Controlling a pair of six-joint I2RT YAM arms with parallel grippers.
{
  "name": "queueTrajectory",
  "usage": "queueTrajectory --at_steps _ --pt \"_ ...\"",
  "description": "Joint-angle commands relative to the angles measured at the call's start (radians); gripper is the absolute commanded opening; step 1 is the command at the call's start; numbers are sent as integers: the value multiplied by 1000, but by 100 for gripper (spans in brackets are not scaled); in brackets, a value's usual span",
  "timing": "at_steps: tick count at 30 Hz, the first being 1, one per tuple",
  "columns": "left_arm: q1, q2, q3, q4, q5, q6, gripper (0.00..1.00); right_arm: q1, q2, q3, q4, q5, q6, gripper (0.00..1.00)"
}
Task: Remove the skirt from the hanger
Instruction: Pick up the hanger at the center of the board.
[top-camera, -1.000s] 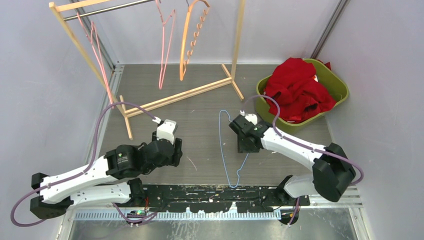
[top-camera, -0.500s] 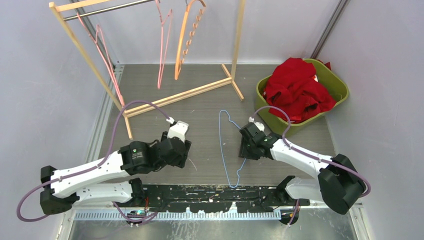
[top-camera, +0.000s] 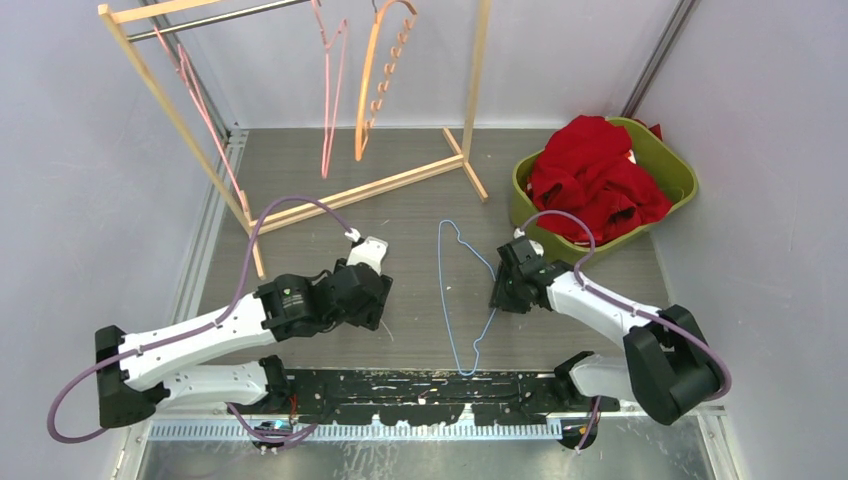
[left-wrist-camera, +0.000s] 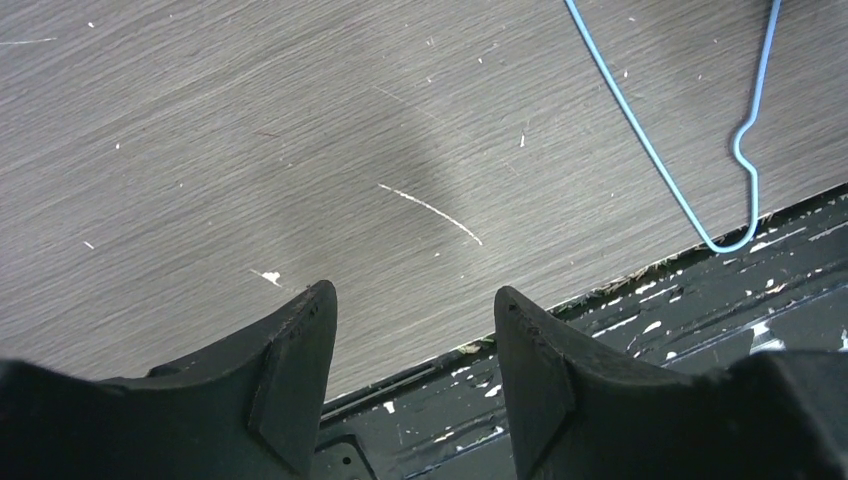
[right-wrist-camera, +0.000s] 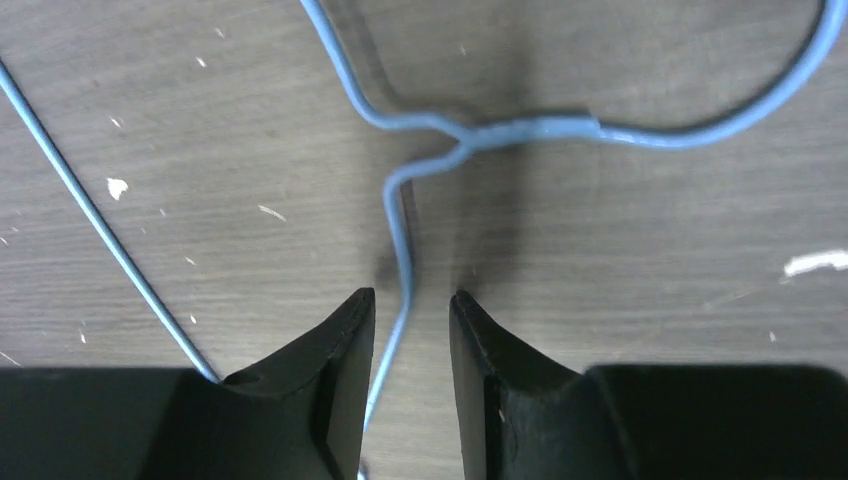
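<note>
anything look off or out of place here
The blue wire hanger lies bare and flat on the scratched table, not hanging on the wooden rack. The right gripper has its open fingers either side of the wire below the neck. The red garment sits bunched in the green bin. Nothing else stands out.

The left arm (top-camera: 190, 340) and right arm (top-camera: 600, 305) wear white shells with black joints. Mauve cables (top-camera: 290, 202) loop behind the black, wedge-fingered left tool (left-wrist-camera: 412, 295) and right tool (right-wrist-camera: 411, 297).
</note>
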Motion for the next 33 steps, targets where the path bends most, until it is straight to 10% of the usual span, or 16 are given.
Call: queueTrajectory --at_steps 1,11,16,33 --pt "21 14 45 60 22 23 60 -27 66 -6 93 -57 -56 38" --pt "92 33 28 78 80 26 60 -34 194 -11 191 -86 -35 30" --pt "99 17 18 79 80 16 59 -32 193 25 88 49 -19 2" --pt "109 1 30 151 73 43 59 157 58 582 -495 509 -263 1"
